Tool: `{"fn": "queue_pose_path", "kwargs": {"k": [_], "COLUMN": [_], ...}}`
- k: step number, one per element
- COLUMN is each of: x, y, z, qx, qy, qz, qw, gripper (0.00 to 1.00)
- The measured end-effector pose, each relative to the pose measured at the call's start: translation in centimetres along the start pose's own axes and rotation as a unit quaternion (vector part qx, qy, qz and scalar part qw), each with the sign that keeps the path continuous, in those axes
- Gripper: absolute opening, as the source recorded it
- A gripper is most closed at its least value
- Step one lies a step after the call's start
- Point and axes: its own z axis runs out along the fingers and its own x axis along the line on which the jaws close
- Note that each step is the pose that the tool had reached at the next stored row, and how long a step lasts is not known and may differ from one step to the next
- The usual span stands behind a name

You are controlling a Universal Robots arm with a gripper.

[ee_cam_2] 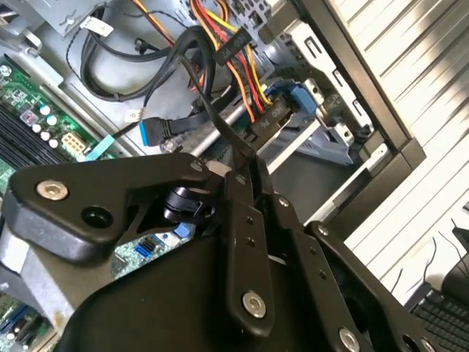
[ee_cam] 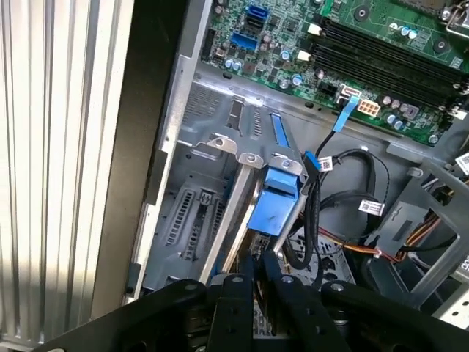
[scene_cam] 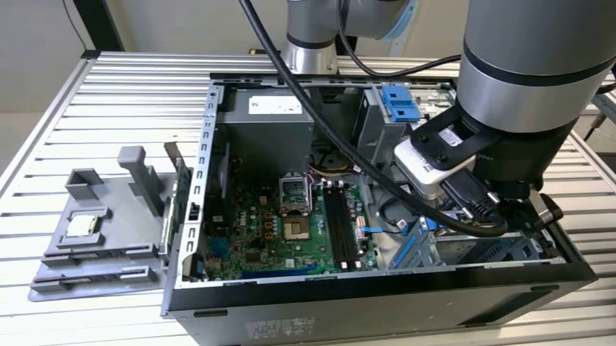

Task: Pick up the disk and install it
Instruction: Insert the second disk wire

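- The slatted metal table (scene_cam: pixel 125 94) carries everything; it lies well away from the jaws on every side.
- The open computer case (scene_cam: pixel 385 303) lies on its side on the table. The jaws are down inside it, in the corner at the exterior view's right, close to the near black wall.
- The robot arm (scene_cam: pixel 524 79) comes down from above into this corner, and its thick grey body covers much of it.
- The green main board (scene_cam: pixel 270 223) lies flat on the floor of the case, beyond the jaws and apart from them.
- A grey plastic holder (scene_cam: pixel 97 238) stands on the table outside the case, far from the jaws.
- The metal drive cage (ee_cam: pixel 198 205) with slotted walls lies straight ahead of the jaws.
- The gripper (ee_cam: pixel 256 270) points into this cage. Its two black fingers (ee_cam: pixel 236 287) stand close together – clamped, as far as I can see, on the near end of the disk.
- The disk (ee_cam: pixel 272 209) is seen from its edge: it runs from between the jaws forward into the cage, its blue frame on one side and a silver rail on the other.
- A bundle of red, yellow and black cables (ee_cam_2: pixel 242 51) hangs just beside the jaw tips.
- An empty blue bracket (scene_cam: pixel 397 102) sits at the far wall of the case, well apart from the jaws.
- A small square silver chip (scene_cam: pixel 82 225) rests on the grey holder – the farthest thing from the jaws.
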Motion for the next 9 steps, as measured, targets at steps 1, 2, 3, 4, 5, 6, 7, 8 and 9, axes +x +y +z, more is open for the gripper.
{"fn": "queue_pose_path", "kwargs": {"k": [1, 2, 3, 4, 5, 6, 7, 8, 9], "x": [0.0, 0.0, 0.0, 0.0, 0.01, 0.01, 0.01, 0.02, 0.01], "y": [0.02, 0.03, 0.05, 0.04, 0.04, 0.03, -0.01, -0.03, -0.04], "z": [0.06, 0.09, 0.12, 0.15, 0.21, 0.25, 0.29, 0.35, 0.39], "qx": [0.0002, 0.0003, 0.0006, 0.001, 0.0012, 0.0014, 0.0016, 0.0018, 0.0021], "qy": [-0.0004, -0.0009, -0.0018, -0.0029, -0.0036, -0.0041, -0.0047, -0.0054, -0.0061], "qz": [0.0, 0.0, 0.001, 0.001, 0.001, 0.002, 0.002, 0.002, 0.002], "qw": [1.0, 1.0, 1.0, 0.99999, 0.99999, 0.99999, 0.99999, 0.99998, 0.99998], "gripper": [0.0, 0.0, 0.0, 0.0, 0.0, 0.0, 0.0, 0.0, 0.0]}}
